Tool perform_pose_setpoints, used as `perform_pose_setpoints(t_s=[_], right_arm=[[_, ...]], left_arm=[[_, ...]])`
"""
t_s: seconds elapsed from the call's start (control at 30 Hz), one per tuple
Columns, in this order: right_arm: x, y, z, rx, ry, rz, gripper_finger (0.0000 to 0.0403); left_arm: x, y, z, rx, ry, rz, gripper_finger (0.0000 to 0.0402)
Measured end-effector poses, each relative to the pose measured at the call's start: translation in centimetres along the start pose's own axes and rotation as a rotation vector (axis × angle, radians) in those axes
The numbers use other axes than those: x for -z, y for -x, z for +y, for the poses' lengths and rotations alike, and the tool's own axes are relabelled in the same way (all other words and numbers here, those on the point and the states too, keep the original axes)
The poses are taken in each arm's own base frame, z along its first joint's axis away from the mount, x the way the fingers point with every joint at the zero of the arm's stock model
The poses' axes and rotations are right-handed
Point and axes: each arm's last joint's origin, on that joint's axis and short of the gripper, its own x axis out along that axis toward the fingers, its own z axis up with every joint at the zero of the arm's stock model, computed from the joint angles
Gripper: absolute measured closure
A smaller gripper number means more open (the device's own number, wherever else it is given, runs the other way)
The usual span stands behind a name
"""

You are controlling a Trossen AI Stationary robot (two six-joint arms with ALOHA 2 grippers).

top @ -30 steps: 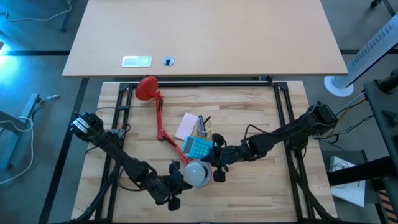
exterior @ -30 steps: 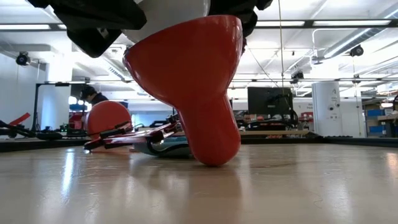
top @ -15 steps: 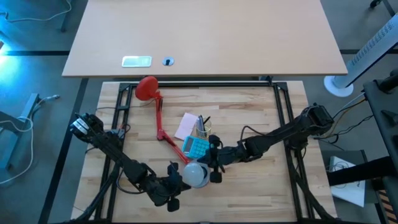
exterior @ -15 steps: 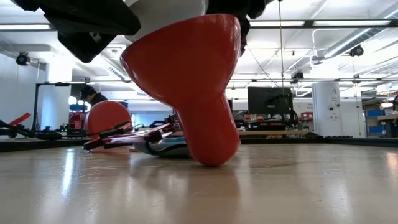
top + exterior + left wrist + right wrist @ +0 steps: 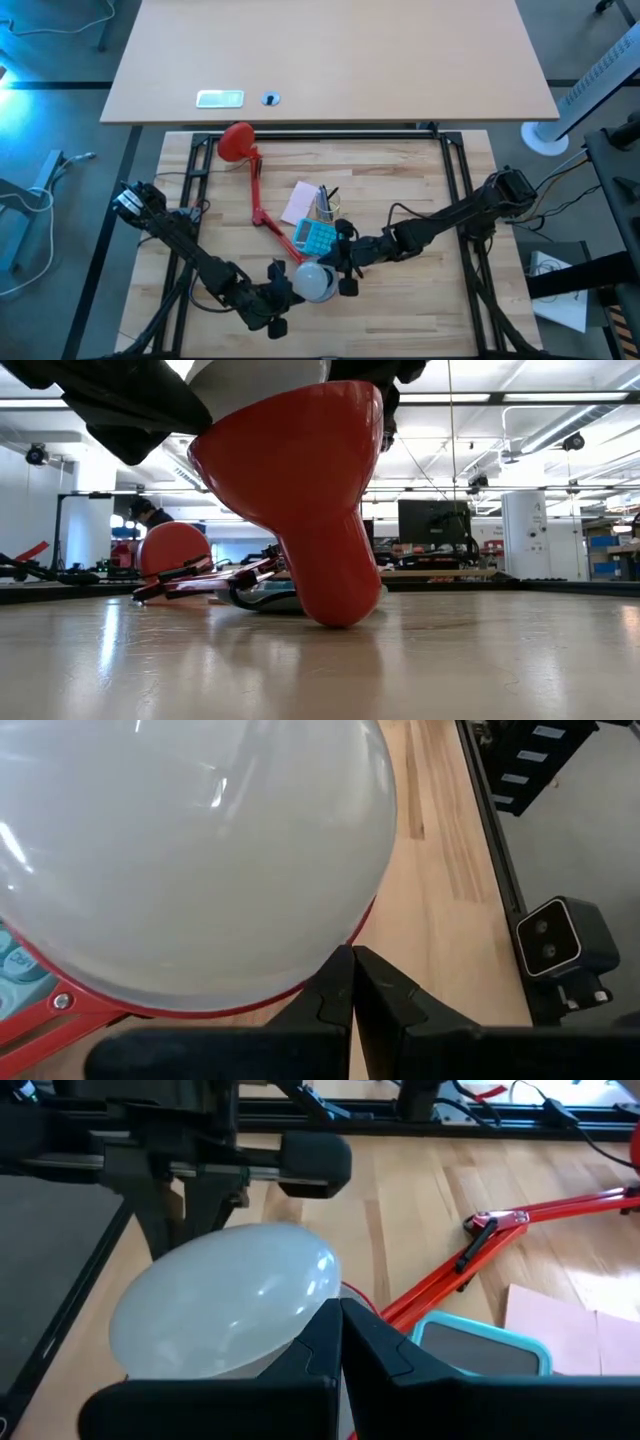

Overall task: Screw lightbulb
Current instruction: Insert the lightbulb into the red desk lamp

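Near the table's front, both grippers, left (image 5: 283, 296) and right (image 5: 343, 262), flank the bulb (image 5: 316, 281); its base is hidden, and I cannot tell either grip.

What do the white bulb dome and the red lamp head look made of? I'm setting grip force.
The lightbulb dome looks like frosted glass or smooth plastic: milky, with soft highlights. The red lamp head seems glossy painted metal or plastic; its even sheen leaves that open.

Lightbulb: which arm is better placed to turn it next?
Probably right. Its gripper reaches the lightbulb dome from the side, shut against it. The left gripper sits at the red shade rim, better suited to steadying it.
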Motion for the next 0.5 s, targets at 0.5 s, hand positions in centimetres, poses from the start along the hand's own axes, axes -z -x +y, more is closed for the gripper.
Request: perform_pose_setpoints(t_s=[0.5], right_arm=[[0.04, 0.06, 0.25, -0.006, 0.002, 0.000, 0.0403]], left_arm=[[-0.08, 0.31, 0.32, -0.036, -0.020, 0.000, 0.0401]])
